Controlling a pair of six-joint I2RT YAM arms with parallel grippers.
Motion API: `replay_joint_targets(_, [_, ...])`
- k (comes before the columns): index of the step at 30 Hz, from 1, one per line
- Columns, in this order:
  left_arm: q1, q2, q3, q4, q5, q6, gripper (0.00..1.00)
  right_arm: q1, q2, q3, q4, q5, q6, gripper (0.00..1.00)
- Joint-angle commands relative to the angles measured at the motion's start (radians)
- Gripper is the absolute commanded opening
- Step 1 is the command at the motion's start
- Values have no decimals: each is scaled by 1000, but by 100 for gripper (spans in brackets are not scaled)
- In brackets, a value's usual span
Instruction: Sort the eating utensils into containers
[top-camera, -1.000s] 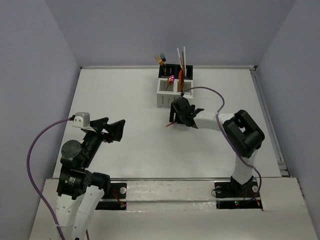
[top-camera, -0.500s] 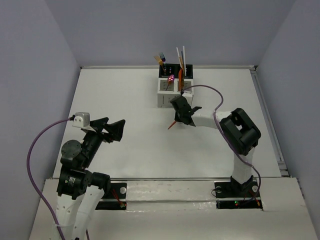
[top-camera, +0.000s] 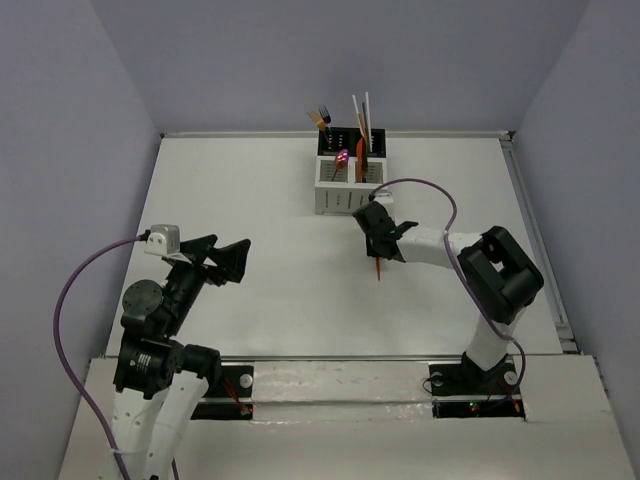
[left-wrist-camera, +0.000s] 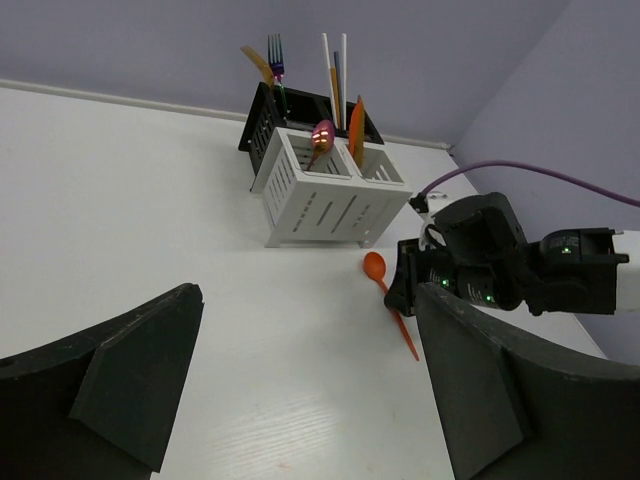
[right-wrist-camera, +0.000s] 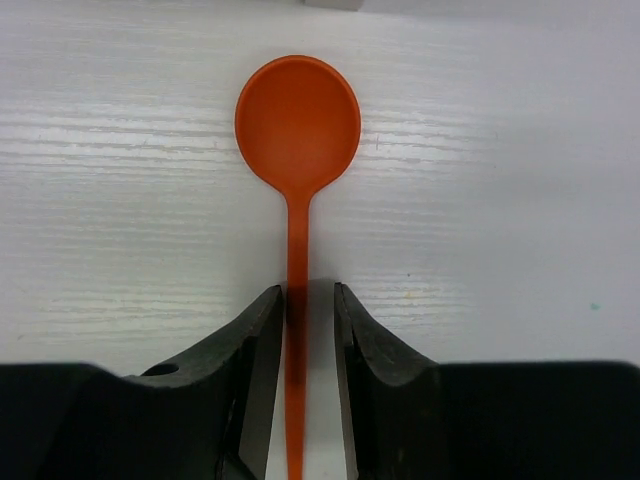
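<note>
The right gripper (right-wrist-camera: 308, 292) straddles an orange spoon's handle just in front of the caddy (top-camera: 337, 197) (bowl toward its white wall). The table (top-camera: 230, 190) stretches wide to the left, where the left gripper (left-wrist-camera: 308, 295) hangs agape.

table (top-camera: 250, 200): white, faint grain | walls (top-camera: 60, 100): plain lilac, three sides

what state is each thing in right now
orange spoon, handle between the right fingers, bowl pointing toward the caddy
right fingers, slightly open around the spoon's handle
left fingers, open, holding nothing
caddy, upright on the table, utensils standing in its compartments
forks, standing upright in a black back compartment
</note>
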Motion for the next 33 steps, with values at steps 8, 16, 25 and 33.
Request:
replay_joint_targets(8, [4, 7, -9, 54, 18, 13, 99, -43, 87, 74, -50, -50, -65, 31])
replay_joint_targets(16, [4, 7, -9, 57, 26, 16, 99, -43, -47, 16, 31, -78, -79, 7])
replay_joint_targets(25, [4, 8, -11, 56, 24, 16, 99, -23, -317, 35, 357, -265, -139, 7])
replay_joint_targets(33, [4, 8, -9, 54, 20, 16, 99, -23, -130, 258, 614, -222, -242, 7])
